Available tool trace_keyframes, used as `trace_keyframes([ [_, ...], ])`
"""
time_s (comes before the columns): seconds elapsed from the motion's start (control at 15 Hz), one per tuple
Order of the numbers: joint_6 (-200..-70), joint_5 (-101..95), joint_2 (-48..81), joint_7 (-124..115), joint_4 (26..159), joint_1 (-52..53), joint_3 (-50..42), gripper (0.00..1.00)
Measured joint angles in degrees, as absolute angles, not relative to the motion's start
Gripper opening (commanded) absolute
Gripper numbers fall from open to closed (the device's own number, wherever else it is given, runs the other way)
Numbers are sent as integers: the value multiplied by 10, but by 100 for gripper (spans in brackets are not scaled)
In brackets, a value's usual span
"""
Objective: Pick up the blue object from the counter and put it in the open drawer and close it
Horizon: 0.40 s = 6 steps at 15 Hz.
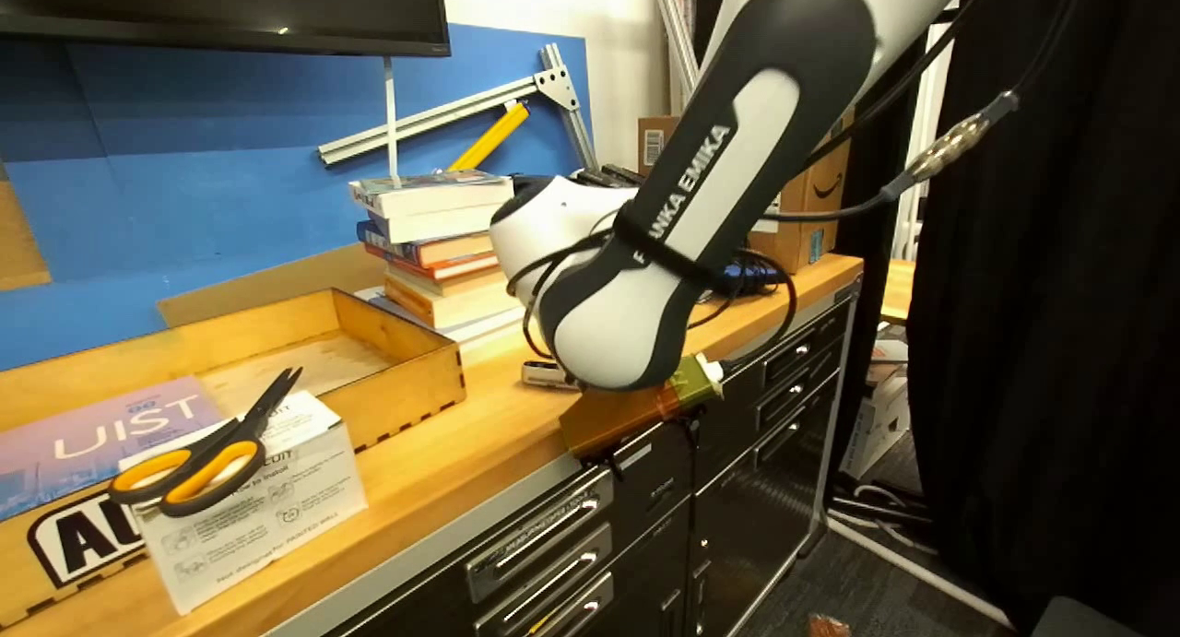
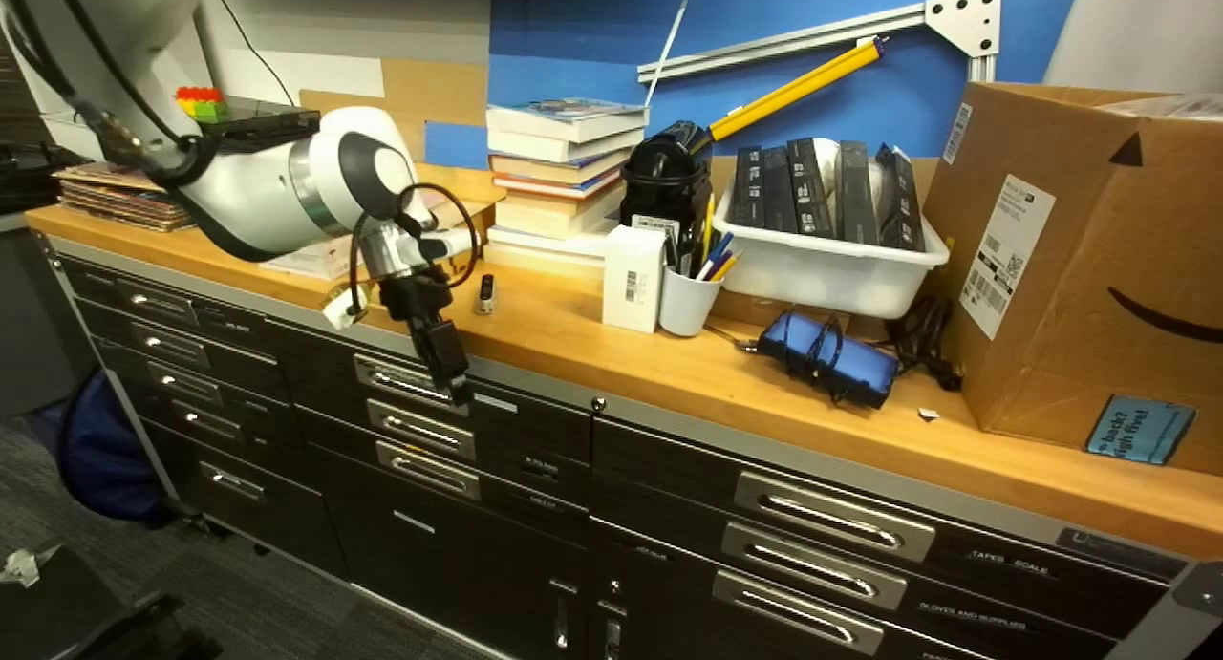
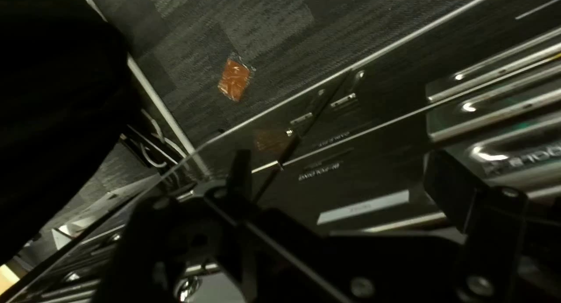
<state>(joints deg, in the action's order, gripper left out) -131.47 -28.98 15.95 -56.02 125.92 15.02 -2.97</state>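
Observation:
The counter [image 2: 549,330] is a light-wood bench top with a thick edge, in both exterior views [image 1: 516,439]. The small flat blue object shows on it in the second exterior view. My gripper [image 2: 457,385] points down just in front of the counter edge, before the top drawer [image 2: 540,426] of the middle cabinet. That drawer's silvery handle also shows [image 1: 539,537], and its front looks flush and closed. In the wrist view my gripper [image 3: 346,180] has its fingers wide apart with nothing between them; a white drawer label [image 3: 363,207] shows beyond.
A small black and silver device [image 2: 486,295] lies behind the gripper. A book stack [image 2: 564,163], white box [image 2: 631,283], pen cup [image 2: 686,302] and corded blue block [image 2: 831,354] stand rightward. Scissors [image 1: 207,457] lie on a box beside a wooden tray [image 1: 406,402].

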Motion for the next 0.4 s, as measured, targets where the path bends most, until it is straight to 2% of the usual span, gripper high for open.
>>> trace_keyframes([
  [0.4,-1332,-179,-10,-367,1321,119,22,100],
])
